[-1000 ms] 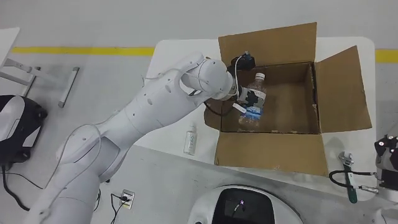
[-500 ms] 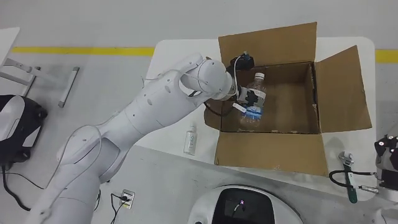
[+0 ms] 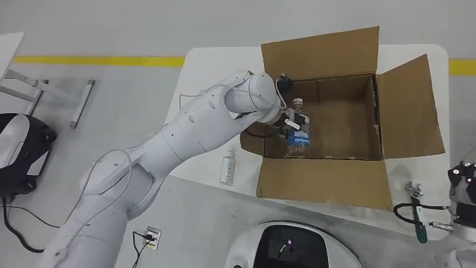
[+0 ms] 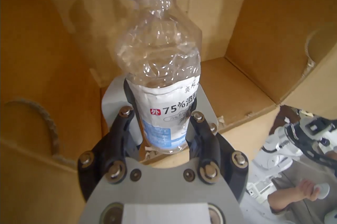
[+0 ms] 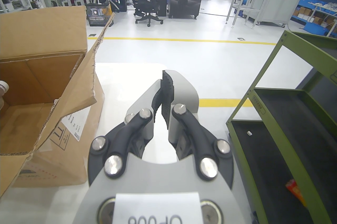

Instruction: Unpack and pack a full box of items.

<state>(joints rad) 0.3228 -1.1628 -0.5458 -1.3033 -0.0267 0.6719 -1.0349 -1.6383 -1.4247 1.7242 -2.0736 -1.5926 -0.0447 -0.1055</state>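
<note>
A clear plastic bottle (image 4: 160, 51) with a white cap and a white-and-blue label is held tipped over inside the open cardboard box (image 3: 338, 182). My left gripper (image 4: 158, 104) is shut on the bottle's labelled lower half, near the box's left wall. From above, the bottle (image 3: 297, 132) shows just past the left arm's wrist, low in the box. My right gripper (image 5: 163, 93) is shut on nothing and hangs over the white table (image 5: 126, 72), to the right of the box (image 5: 42, 33).
A small white bottle (image 3: 228, 168) lies on the table outside the box's left wall. All the box flaps stand open. A green-handled tool (image 3: 419, 222) lies at the table's near right corner. A green cart (image 5: 289, 104) stands beside the table on the right.
The left arm has carried the bottle lower into the box and a little toward the near left corner. The right arm has kept still.
</note>
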